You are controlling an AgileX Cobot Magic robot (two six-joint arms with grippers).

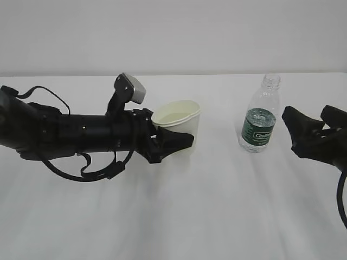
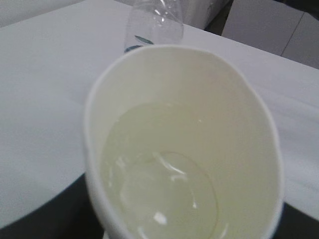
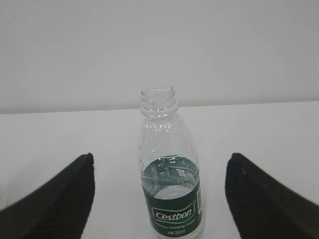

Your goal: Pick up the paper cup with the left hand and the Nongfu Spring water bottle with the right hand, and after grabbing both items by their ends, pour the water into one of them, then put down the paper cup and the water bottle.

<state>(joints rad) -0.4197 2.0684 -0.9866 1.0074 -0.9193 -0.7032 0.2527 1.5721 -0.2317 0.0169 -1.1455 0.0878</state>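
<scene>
The cream-white paper cup [image 1: 178, 122] stands upright left of centre. My left gripper [image 1: 174, 142] is shut on its lower wall, and the rim is squeezed into an oval. In the left wrist view the paper cup [image 2: 199, 124] fills the frame and holds clear water. I cannot tell whether its base touches the table. The uncapped Cestbon water bottle [image 1: 260, 116] stands alone on the table, with water up to about the top of its green label. My right gripper [image 1: 312, 118] is open just right of it and apart from it. The right wrist view has the bottle [image 3: 169, 174] centred beyond the spread fingertips [image 3: 84, 172].
The white table [image 1: 179, 216] runs back to a pale wall. The left arm and its cable loop [image 1: 81, 170] lie low over the table's left side. Behind the cup, the bottle's clear body [image 2: 154, 25] shows in the left wrist view.
</scene>
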